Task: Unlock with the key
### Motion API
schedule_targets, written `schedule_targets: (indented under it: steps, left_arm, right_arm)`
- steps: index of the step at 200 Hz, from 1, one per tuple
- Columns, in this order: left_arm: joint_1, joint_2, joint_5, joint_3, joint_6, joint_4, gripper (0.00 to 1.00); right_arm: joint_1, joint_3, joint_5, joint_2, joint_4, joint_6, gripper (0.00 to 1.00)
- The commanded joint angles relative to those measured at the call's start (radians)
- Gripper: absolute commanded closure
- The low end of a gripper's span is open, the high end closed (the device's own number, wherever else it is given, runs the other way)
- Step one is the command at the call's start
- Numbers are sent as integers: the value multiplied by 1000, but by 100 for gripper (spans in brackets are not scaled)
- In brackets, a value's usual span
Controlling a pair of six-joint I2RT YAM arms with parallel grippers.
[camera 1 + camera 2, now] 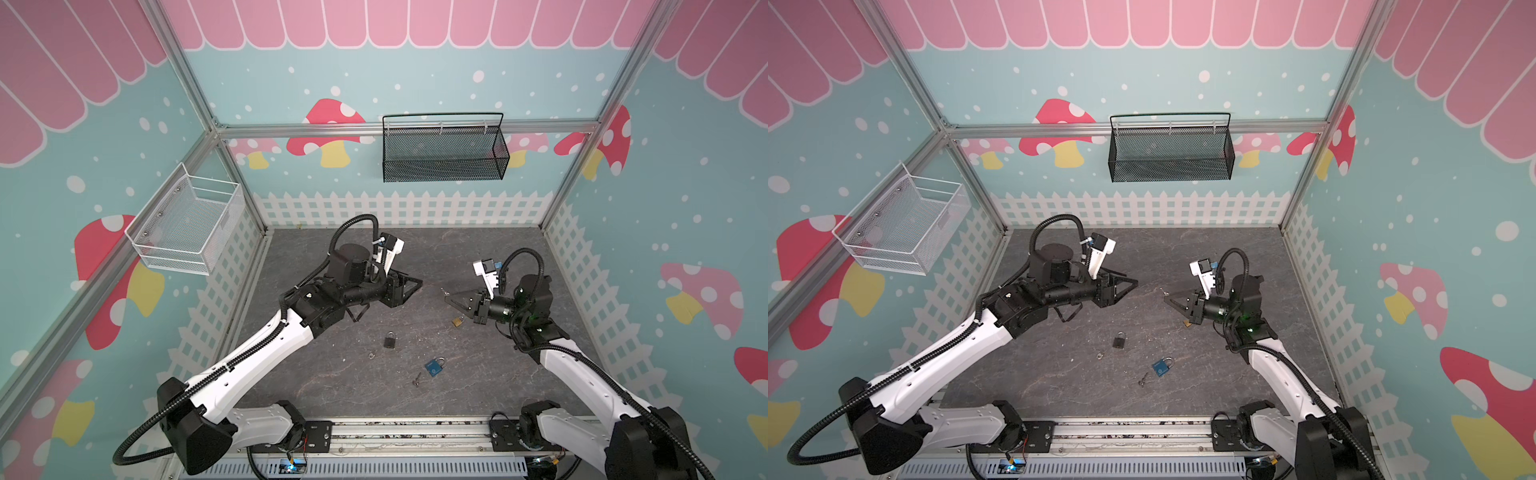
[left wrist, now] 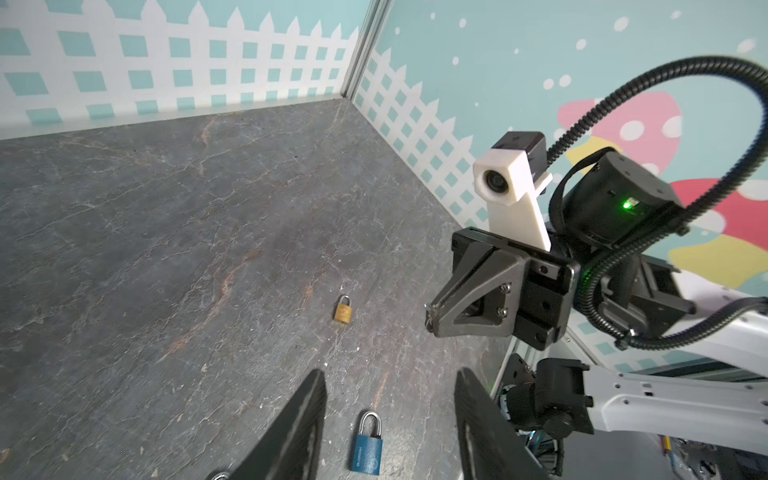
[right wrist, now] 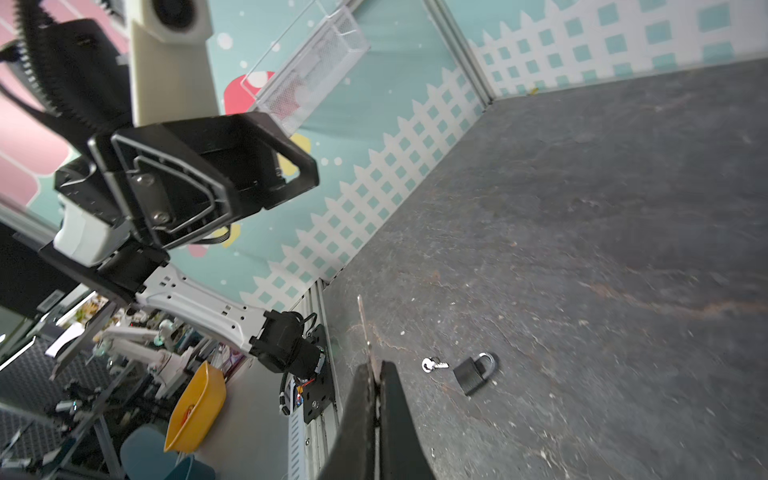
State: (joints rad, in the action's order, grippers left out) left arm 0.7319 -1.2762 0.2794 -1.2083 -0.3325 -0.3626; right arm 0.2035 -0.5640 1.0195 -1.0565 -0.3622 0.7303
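In both top views the right tool (image 1: 446, 296) pinches a small metal key (image 1: 444, 289), raised well beyond the blue padlock (image 1: 434, 367) on the slate-grey worktop (image 1: 478, 386). The left tool (image 1: 417, 285) hangs released and empty.

Left wrist view: its dark fingers (image 2: 303, 424) stand apart, framing that boxy, steel-shackled padlock.

Right wrist view: a thin flat blade (image 3: 364, 328), likely the key, juts from clenched jaws.

Next, I judge, a padlock needs steadying and the blade aligning with its keyhole.

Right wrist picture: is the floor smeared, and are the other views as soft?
Right wrist view: the floor smears toward one side, while the black padlock stays crisp. Left wrist view: sharp on the blue padlock and the brass padlock. Both top views: even light, faint shadows.
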Motion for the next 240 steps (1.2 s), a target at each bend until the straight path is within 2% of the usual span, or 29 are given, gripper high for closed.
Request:
schedule_targets:
  steps: [1,36,55,76,146,199,240]
  left_arm:
    - [72,-68,-179,25,6,25,48]
    - [140,-241,-236,-16,15,-3,43]
    - [163,-349,-237,-55,20,-5,42]
    - [190,-470,-237,-118,57,-3,40]
    - [227,-817,-281,-387,144,-71,39]
    - [240,-948,-310,-533,184,-157,40]
    - [242,-1050,-344,-662,171,-263,45]
  right_arm:
    - [-59,40,-61,44,104,-1,100]
    - [-180,115,-101,92,184,0,100]
    - [-251,122,-177,99,306,-9,100]
    - [-321,150,-203,104,325,11,100]
    - [-404,164,-250,82,335,0,100]
    - [-431,147,-260,60,330,-4,100]
    - [-439,142,-253,56,324,1,100]
